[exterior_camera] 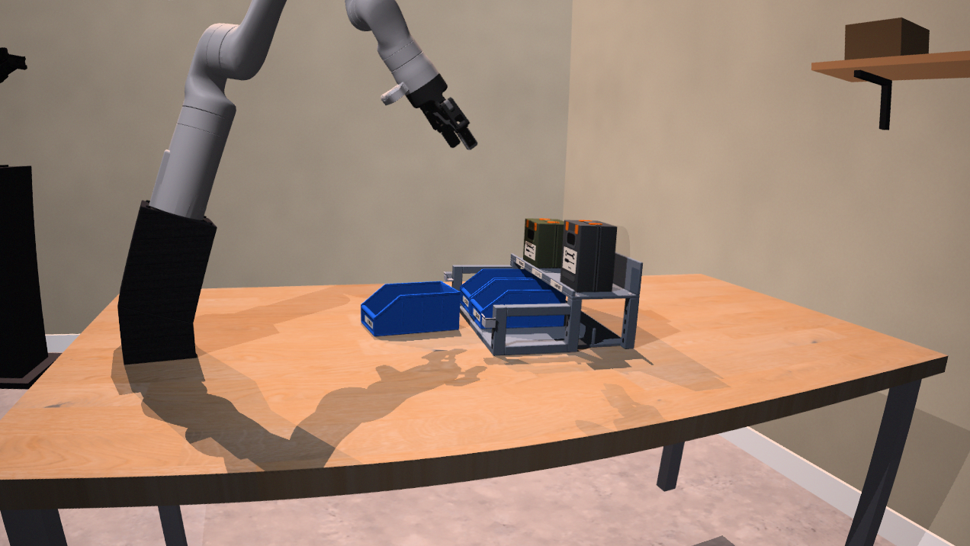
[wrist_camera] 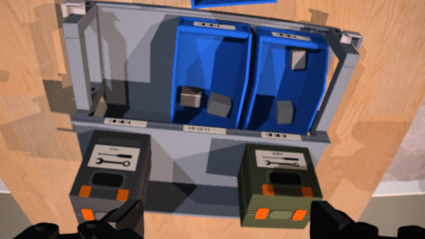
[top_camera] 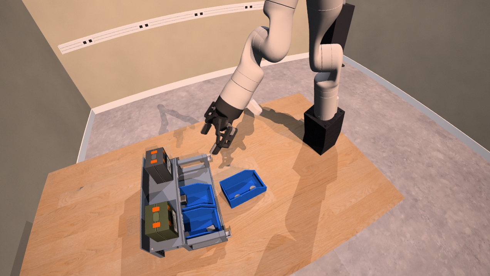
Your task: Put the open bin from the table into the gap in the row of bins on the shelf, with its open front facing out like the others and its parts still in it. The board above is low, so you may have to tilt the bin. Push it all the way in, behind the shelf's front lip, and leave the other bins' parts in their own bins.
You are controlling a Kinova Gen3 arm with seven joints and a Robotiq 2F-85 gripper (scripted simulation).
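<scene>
From the top: gripper spread wide and empty, hung high above the bench, off the gap end of the shelf. Open bin lay on the bench just beside the shelf's front lip, two small parts inside. Two shelved bins sat side by side; gap next to them, toward the gripper.

From the exterior: gripper well above everything. Open bin flat on the bench, close to the shelf front. Dark case and green case stood on the low upper board.

From the wrist: looked down past both fingertips onto the cases, upper board overhanging the rear of the gap, grey parts in the shelved bins.
</scene>
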